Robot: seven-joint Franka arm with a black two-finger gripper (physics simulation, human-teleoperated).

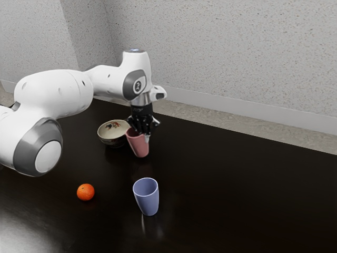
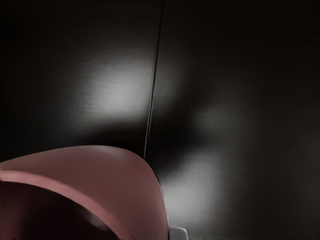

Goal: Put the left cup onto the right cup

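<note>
Exterior view: gripper (image 1: 140, 134) clamped on pink cup (image 1: 139, 148) rim; cup tilted, just beside bowl (image 1: 110, 132); blue cup (image 1: 146, 196) upright, apart.

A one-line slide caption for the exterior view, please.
The gripper grips the pink cup beside a bowl; the blue cup stands nearer the camera.

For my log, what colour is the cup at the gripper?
A pink cup, clearest in the exterior view.
</note>
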